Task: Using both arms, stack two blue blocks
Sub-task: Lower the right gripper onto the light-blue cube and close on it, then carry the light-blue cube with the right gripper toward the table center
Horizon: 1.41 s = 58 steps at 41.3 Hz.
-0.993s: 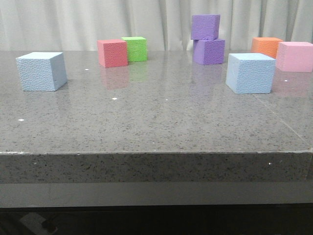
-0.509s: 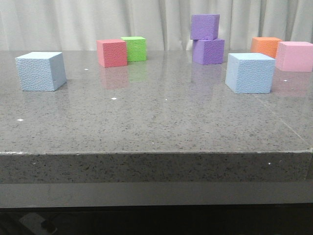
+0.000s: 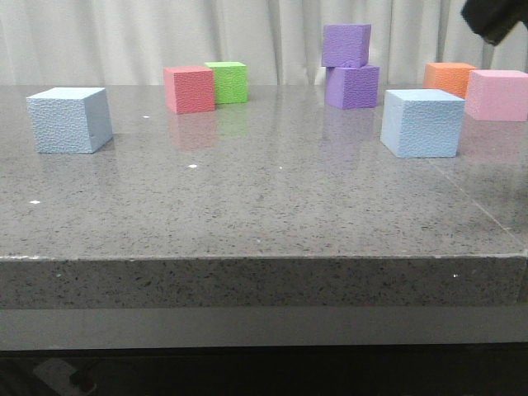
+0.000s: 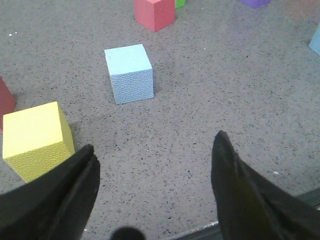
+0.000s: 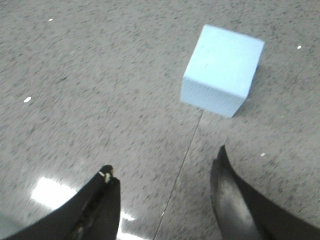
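Progress: nothing was stacked yet; both blue blocks sat apart on the counter (image 3: 264, 206), and every step of the task was left, as far as I could judge.
Left blue block (image 3: 69, 120): it rested near the counter's left side, alone; from my left wrist it lay ahead of my left gripper (image 4: 155, 165), well clear of the fingers.
Right blue block (image 3: 422, 123): it rested toward the right, in front of the pink cube (image 3: 497, 95) and orange cube (image 3: 449, 77); from my right wrist it lay ahead of my right gripper (image 5: 165, 190), untouched.
Left jaws: spread wide, empty.
Right jaws: spread wide, empty.
Neighbours: a yellow cube (image 4: 36, 138) sat just beside my left finger; two purple cubes (image 3: 349, 66) stood stacked at the back.
Change from half a second before: a dark part of my right arm (image 3: 495, 18) had entered the front view's top right corner; no cube had shifted.
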Each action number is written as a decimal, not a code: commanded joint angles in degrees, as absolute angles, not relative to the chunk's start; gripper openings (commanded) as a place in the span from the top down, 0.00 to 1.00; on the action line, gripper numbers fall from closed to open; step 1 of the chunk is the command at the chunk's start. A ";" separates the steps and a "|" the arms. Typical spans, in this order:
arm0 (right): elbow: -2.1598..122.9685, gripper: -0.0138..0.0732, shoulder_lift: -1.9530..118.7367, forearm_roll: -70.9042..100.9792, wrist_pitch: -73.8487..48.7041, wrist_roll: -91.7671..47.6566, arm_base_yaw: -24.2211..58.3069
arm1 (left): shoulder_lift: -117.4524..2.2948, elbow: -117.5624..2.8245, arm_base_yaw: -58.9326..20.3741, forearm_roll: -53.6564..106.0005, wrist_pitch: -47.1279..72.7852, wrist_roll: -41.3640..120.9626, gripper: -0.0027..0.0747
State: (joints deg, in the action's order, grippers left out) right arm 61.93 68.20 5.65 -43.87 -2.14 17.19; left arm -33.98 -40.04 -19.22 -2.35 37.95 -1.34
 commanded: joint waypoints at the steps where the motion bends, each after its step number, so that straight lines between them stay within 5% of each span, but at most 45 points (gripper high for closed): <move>1: 68.45 0.36 71.76 0.00 -42.85 2.77 17.17 | -34.42 -41.90 -19.69 -4.33 33.22 -1.28 0.35; 4: 71.61 0.33 75.00 -5.12 -44.04 6.60 17.17 | -34.42 -41.90 -19.69 -5.02 33.22 -1.28 0.35; 11: 77.95 0.07 82.25 -9.13 -44.53 12.18 17.17 | -34.42 -41.90 -19.69 -5.16 33.22 -1.28 0.35; 37: 87.10 0.10 102.84 -8.57 -43.81 19.14 15.98 | -34.42 -41.90 -19.69 -5.16 33.22 -1.28 0.35; 46: 87.10 0.38 102.78 -5.27 -43.53 19.14 15.98 | -34.42 -41.90 -19.69 -5.16 33.22 -1.28 0.35; 58: 87.66 0.38 99.98 -3.75 -44.67 20.22 21.67 | -34.42 -41.90 -19.69 -5.16 33.22 -1.28 0.35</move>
State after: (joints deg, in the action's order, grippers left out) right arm 85.25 103.83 -4.03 -46.02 19.22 19.25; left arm -33.98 -40.04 -19.36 -4.89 37.91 -1.24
